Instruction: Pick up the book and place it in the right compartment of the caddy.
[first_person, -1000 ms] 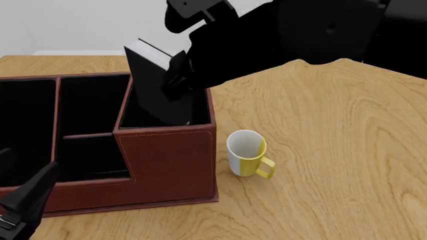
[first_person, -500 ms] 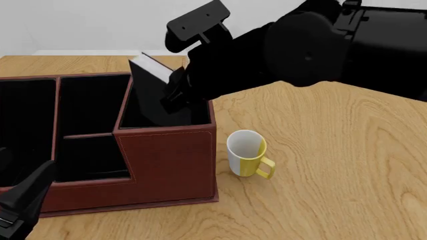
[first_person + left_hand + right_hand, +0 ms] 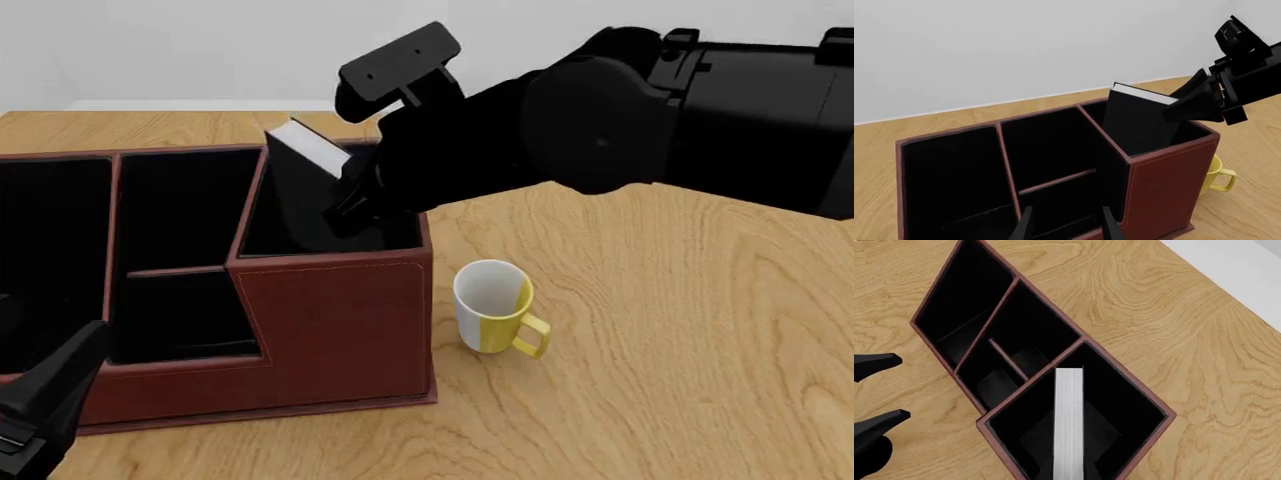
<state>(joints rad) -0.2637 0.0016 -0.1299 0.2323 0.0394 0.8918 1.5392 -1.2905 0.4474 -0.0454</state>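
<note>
The black book (image 3: 310, 175), white page edge up, stands tilted inside the right compartment (image 3: 274, 236) of the reddish-brown caddy (image 3: 334, 320). Its upper part still sticks out above the rim. My right gripper (image 3: 352, 198) reaches down over that compartment and is shut on the book's upper edge. The left wrist view shows the book (image 3: 1137, 122) leaning in that section with the right gripper (image 3: 1193, 104) clamped on its top corner. From the right wrist, the book's page edge (image 3: 1069, 420) runs down into the black-lined compartment (image 3: 1121, 420). My left gripper (image 3: 1067, 229) hovers open by the caddy's near left corner.
A white-and-yellow mug (image 3: 491, 305) stands on the wooden table just right of the caddy's front wall, also visible past the caddy (image 3: 1164, 185) as the mug (image 3: 1217, 176). The middle section is split by a divider (image 3: 174, 270). The big right arm (image 3: 641, 110) spans the table's back right.
The right gripper has lowered the book deeper into the right compartment, and the arm has swung further into view. The left gripper has barely moved.
</note>
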